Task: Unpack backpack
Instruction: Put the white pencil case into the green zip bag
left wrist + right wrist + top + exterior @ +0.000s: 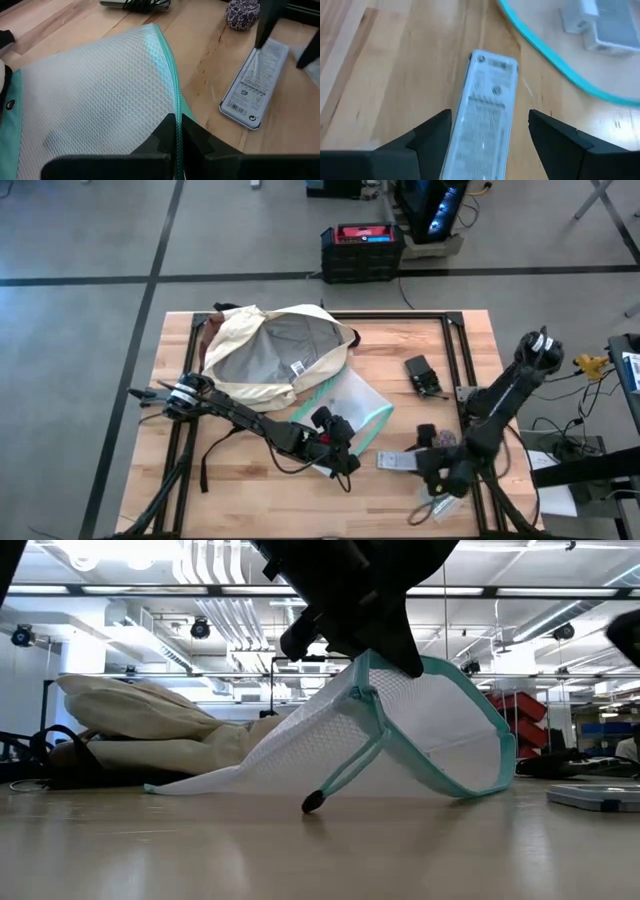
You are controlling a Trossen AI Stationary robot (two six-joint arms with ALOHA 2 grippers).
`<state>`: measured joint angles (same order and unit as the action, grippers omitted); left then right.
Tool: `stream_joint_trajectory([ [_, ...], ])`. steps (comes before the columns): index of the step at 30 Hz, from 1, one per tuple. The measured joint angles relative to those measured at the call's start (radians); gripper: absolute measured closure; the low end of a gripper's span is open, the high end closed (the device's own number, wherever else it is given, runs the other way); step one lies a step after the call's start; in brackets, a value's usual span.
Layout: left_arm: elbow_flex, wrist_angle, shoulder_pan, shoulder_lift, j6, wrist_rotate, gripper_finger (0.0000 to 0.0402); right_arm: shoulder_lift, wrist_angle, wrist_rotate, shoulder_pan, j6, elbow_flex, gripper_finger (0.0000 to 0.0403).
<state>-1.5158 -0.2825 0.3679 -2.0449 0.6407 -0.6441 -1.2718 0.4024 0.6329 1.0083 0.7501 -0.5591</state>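
The cream-white backpack (270, 350) lies open on its side at the table's far left, grey lining showing. Beside it, toward the near edge, sits a clear teal-edged mesh pouch (352, 415) with white items inside (600, 30). My left gripper (335, 448) is shut on the pouch's edge. My right gripper (428, 467) hovers open near the table's near right over a flat grey tin (487, 110), one finger on either side, with a gap showing each way. My left gripper pinches the pouch's teal zip edge (175, 107) between its two shut fingers, slanting down from the table's left. That edge is raised off the table (365, 675); the pouch slopes down from it, and its lower rim (440, 790) rests on the wood.
A small patterned purse (242, 12) lies just beyond the tin. A black device (423, 375) sits at the far right, and a looped cable (440, 505) at the near right edge. A black frame rail (465, 370) runs along the right side.
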Motion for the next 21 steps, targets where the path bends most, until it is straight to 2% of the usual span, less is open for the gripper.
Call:
stream_joint_trajectory([
  [3,0.000,0.003,0.000,0.000,0.000,0.000,0.0402,0.005,-0.146,0.084,0.053,0.042,0.080,0.0154],
  [10,0.000,0.012,0.000,0.000,0.003,-0.001,0.0402,-0.083,-0.505,0.262,0.060,0.047,0.252,0.0130],
  [16,0.000,0.011,0.000,0.000,-0.002,-0.001,0.0402,-0.197,-0.752,0.276,0.060,0.033,0.305,0.0102],
  [21,0.000,0.011,0.000,0.000,-0.003,-0.002,0.0402,-0.298,-0.784,0.292,0.043,0.019,0.276,0.0082],
])
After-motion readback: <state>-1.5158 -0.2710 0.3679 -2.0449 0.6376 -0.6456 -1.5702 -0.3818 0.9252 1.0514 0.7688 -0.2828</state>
